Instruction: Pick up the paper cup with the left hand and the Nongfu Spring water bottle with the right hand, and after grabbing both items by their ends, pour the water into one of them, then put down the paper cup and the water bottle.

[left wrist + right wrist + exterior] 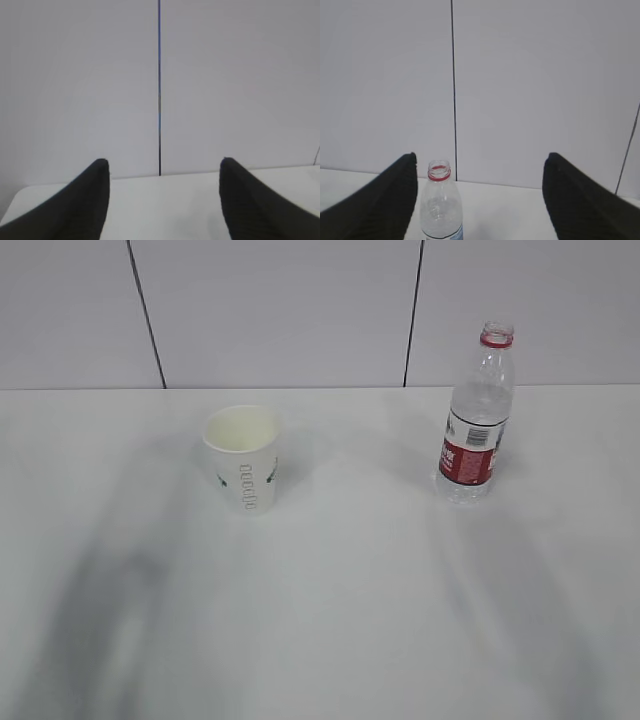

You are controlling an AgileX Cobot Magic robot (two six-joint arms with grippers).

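Observation:
The paper cup [243, 457] stands upright left of the table's middle in the exterior view, white with green print. At the right stands the Nongfu Spring water bottle [476, 420], uncapped, with a red neck ring and a red-and-white label. Neither arm shows in the exterior view. My left gripper [164, 167] is open over bare table, with no cup in its view. My right gripper [479, 161] is open too. The bottle's top [441, 205] rises beyond its left finger [385, 200], apart from it. Water cannot be made out.
A white tabletop [340, 600] stretches to a pale panelled wall [280, 310] with dark vertical seams. Soft shadows fall across the table's near left and right.

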